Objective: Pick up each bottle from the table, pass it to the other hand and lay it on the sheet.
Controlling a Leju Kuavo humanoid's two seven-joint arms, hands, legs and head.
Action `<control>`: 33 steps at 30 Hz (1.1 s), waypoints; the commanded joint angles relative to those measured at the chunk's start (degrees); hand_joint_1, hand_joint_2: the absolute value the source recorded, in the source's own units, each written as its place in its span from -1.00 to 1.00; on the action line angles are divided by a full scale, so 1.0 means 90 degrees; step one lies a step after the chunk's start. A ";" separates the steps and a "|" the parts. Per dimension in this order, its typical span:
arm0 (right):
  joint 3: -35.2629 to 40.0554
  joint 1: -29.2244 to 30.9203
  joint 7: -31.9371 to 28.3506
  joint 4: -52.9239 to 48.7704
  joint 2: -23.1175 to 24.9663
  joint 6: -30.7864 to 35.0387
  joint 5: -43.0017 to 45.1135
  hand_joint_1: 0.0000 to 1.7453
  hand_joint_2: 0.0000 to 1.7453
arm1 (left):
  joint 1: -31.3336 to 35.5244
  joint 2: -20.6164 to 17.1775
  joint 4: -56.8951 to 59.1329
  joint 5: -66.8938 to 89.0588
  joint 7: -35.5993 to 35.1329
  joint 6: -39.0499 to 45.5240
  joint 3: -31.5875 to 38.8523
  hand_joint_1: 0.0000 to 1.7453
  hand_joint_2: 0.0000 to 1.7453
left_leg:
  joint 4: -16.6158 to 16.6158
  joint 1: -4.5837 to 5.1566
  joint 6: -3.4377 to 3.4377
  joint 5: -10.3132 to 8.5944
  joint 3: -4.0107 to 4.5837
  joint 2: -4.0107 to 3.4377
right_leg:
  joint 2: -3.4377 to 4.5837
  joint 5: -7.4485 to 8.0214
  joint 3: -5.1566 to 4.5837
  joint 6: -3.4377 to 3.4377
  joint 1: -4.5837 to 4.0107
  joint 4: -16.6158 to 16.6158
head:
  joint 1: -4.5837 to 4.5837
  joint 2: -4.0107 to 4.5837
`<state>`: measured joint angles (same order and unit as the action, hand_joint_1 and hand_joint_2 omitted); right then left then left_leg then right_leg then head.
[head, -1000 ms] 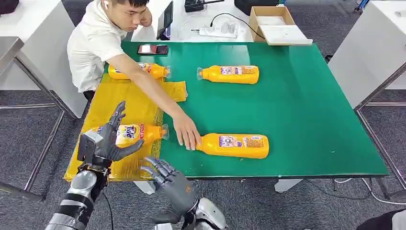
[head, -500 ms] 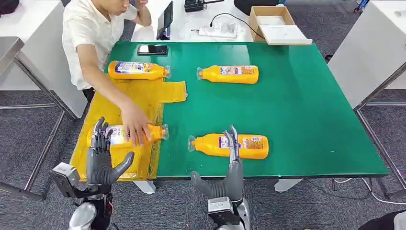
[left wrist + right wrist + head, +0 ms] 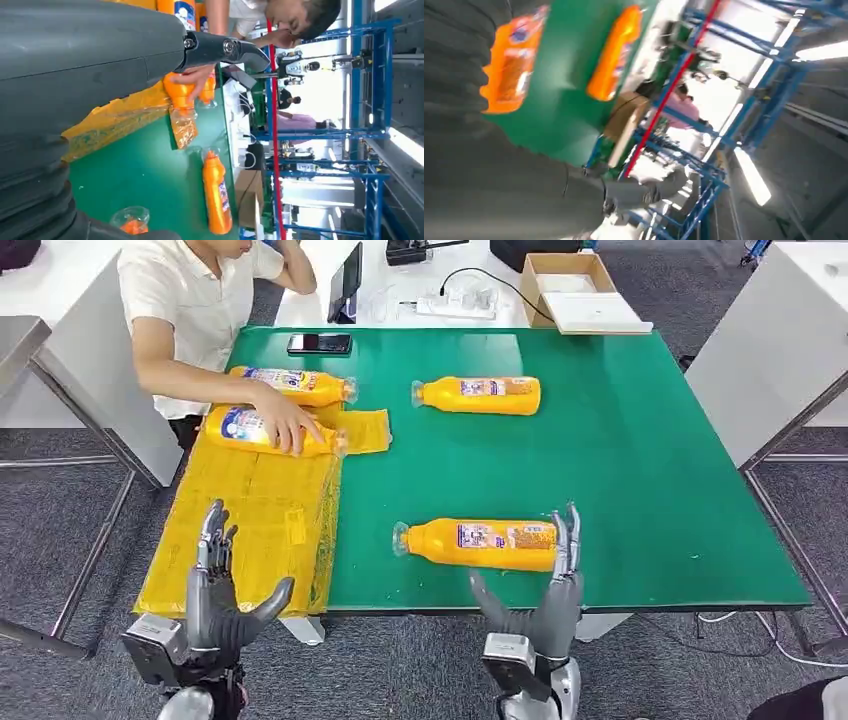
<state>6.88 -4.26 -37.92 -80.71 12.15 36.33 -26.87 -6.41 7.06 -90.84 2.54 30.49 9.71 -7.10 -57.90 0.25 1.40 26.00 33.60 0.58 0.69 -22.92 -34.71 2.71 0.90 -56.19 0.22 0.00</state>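
Hands are both hanging open: right hand (image 3: 545, 605) now shifting beside the near detergent bottle (image 3: 478, 544) on the green bench (image 3: 640, 470), left hand (image 3: 222, 590) empty while a person (image 3: 190, 320) is sliding the delivered bottle (image 3: 262, 430) up the yellow sheet (image 3: 250, 520).

Bench (image 3: 640, 450) showing a solid green top; sheet (image 3: 250, 530) showing translucent yellow. Four bottles appearing orange with white, blue and red labels and clear caps, among them the near bottle (image 3: 485, 543) and the far bottle (image 3: 478, 394). Person's shirt (image 3: 190, 300) appearing white. Floor (image 3: 60, 530) showing speckled grey carpet.
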 commanded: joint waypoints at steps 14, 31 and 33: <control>-0.1856 0.1596 0.0848 0.3066 -0.0599 0.0408 -0.3147 -1.00 1.00 | 0.0215 0.0143 0.0684 0.0435 0.0044 0.0266 -0.0877 -1.00 1.00 | 0.0006 0.0000 -0.0002 -0.0001 -0.0013 0.0003 | -0.0009 0.0001 0.0017 -0.0004 0.0000 0.0009 | 0.0000 0.0002; -0.0416 0.2475 0.2250 0.4452 -0.1127 0.0054 -0.3237 -1.00 1.00 | 0.0397 0.0124 0.0770 0.0419 0.0026 0.0137 -0.1178 -1.00 1.00 | 0.0006 -0.0001 -0.0004 0.0001 -0.0018 -0.0009 | -0.0001 0.0001 0.0020 -0.0006 -0.0003 0.0007 | -0.0002 0.0002; -0.0270 0.2633 0.2394 0.4719 -0.1172 -0.0132 -0.3258 -1.00 1.00 | 0.0400 0.0112 0.0735 0.0426 -0.0030 0.0105 -0.1233 -1.00 1.00 | 0.0007 -0.0002 -0.0006 0.0003 -0.0025 -0.0004 | -0.0008 -0.0002 0.0029 -0.0008 -0.0004 0.0008 | 0.0000 0.0000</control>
<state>-1.51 12.83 -19.36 -50.60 4.41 36.09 -56.87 -4.66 9.01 -87.03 6.12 31.23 11.21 -15.98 -57.90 0.27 1.43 25.97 33.61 0.62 0.64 -22.90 -34.69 2.73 0.92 -56.20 0.22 0.00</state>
